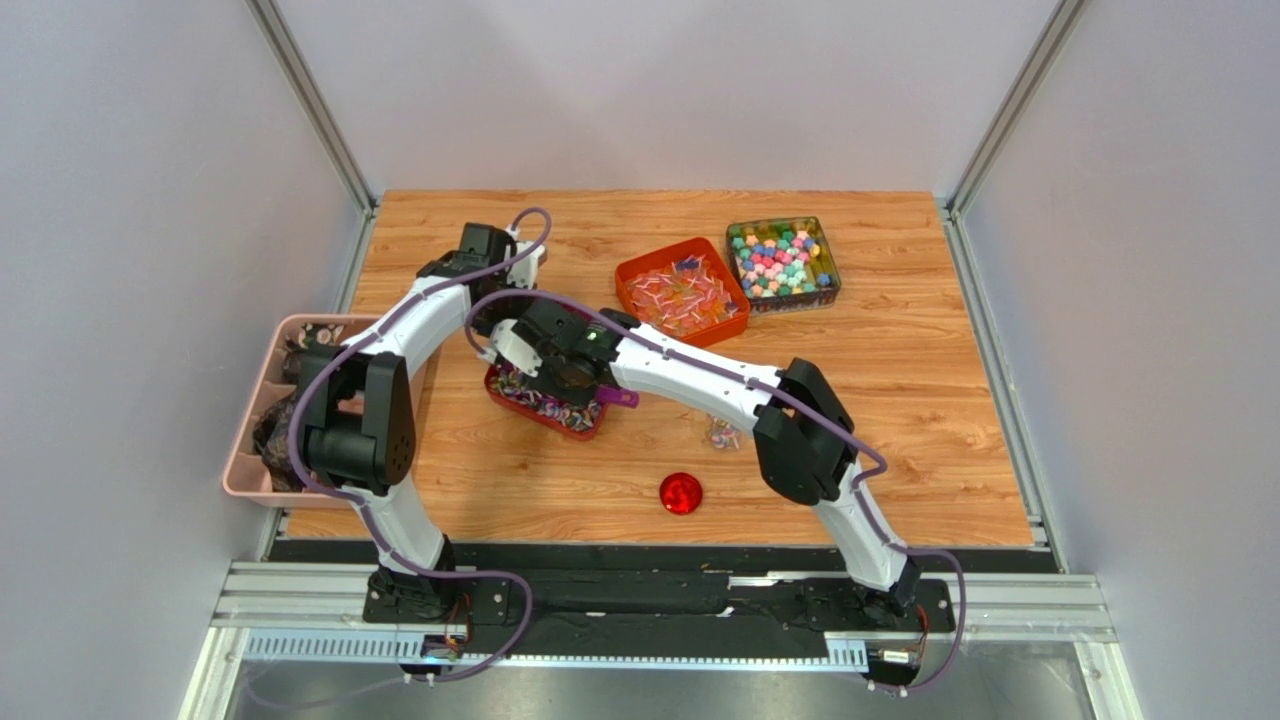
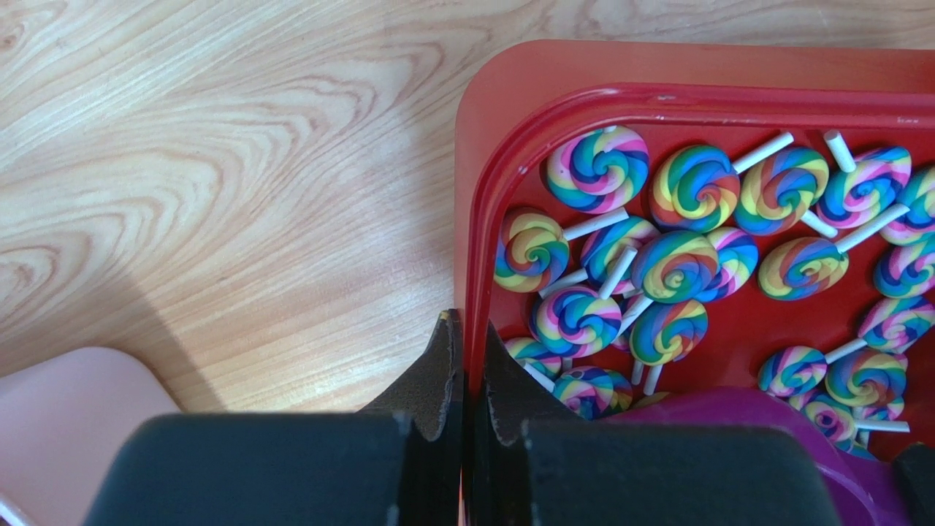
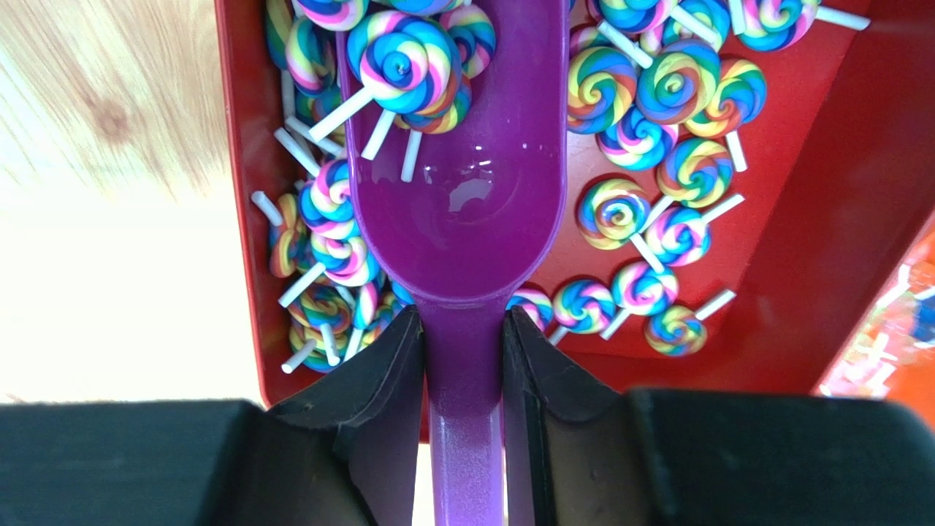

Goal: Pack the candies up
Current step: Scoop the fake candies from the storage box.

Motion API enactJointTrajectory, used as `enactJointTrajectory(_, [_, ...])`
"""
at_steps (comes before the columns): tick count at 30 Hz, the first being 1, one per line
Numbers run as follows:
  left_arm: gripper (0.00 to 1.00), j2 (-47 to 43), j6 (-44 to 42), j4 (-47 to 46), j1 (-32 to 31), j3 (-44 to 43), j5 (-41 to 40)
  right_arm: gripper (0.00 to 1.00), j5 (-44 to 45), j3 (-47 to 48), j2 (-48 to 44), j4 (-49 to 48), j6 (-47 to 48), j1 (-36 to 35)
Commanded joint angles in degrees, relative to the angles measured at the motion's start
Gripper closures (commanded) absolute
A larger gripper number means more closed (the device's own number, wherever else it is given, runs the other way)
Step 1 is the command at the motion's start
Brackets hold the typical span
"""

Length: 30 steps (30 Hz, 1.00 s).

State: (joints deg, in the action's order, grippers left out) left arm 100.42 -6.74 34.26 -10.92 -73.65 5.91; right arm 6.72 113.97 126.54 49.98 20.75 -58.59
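A red tray (image 1: 583, 423) of rainbow swirl lollipops (image 2: 673, 263) sits left of the table's middle. My left gripper (image 2: 466, 329) is shut on the tray's left rim (image 2: 474, 219), one finger outside and one inside. My right gripper (image 3: 463, 320) is shut on the handle of a purple scoop (image 3: 461, 186). The scoop's bowl lies inside the tray and holds a few lollipops (image 3: 402, 64) at its far end. Candies on white sticks fill an orange tray (image 1: 684, 290) behind, and a few rainbow swirl lollipops lie in a small clear container on the table (image 1: 724, 435).
A clear box of coloured balls (image 1: 783, 263) stands at the back right. A round red lid (image 1: 681, 492) lies near the front. A pink bin (image 1: 259, 450) hangs off the table's left edge. Both arms cross over the red tray.
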Motion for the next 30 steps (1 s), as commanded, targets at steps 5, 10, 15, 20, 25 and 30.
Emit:
enactJointTrajectory(5, [1.00, -2.42, 5.51, -0.07, 1.07, -1.67, 10.26, 1.00, -1.98, -7.79, -5.16, -13.23, -5.90, 3.83])
enactJointTrajectory(10, [1.00, -2.34, 5.43, 0.10, 1.42, -1.68, 10.87, 1.00, -2.50, -10.52, -7.53, -15.52, -5.02, 4.53])
enactJointTrajectory(15, [1.00, -2.25, 5.07, 0.10, 2.04, -2.29, 11.05, 1.00, -5.13, -14.73, -10.00, -17.63, -3.79, 5.76])
enactJointTrajectory(20, [1.00, -1.72, 4.55, 0.46, 3.00, -3.08, 11.31, 1.00, -8.12, -16.50, -12.46, -18.16, -2.74, 6.47])
enactJointTrajectory(25, [1.00, -1.02, 4.02, 0.54, 3.62, -3.70, 12.46, 1.00, -10.67, -17.29, -13.86, -18.16, -2.30, 7.52])
enactJointTrajectory(30, [1.00, -0.49, 3.49, 0.72, 4.24, -4.31, 12.81, 1.00, -11.46, -19.31, -15.00, -18.86, -1.51, 8.14])
